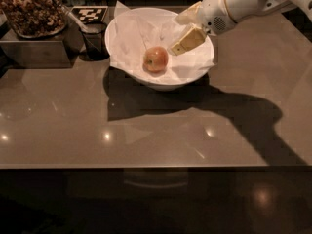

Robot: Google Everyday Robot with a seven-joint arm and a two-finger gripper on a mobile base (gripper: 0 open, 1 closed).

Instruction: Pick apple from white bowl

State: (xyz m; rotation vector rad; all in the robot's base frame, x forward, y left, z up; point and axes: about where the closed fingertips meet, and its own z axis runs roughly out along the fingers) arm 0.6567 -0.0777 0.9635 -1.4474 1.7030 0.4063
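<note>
The apple [156, 59], red-orange with a paler patch, lies in the middle of the white bowl [161, 85], on crinkled white paper [131, 33]. The bowl stands at the back of the brown table. My gripper [175, 35] reaches in from the upper right and hovers over the right half of the bowl, just right of the apple and not touching it. Its two cream fingers [187, 40] are spread apart and hold nothing.
A small dark cup [95, 42] with a spoon stands just left of the bowl. A dark tray of brown nutty pieces [31, 9] sits at the back left on a raised block. A checkered tag [88, 13] lies behind the cup. The table's front edge [156, 167] runs across.
</note>
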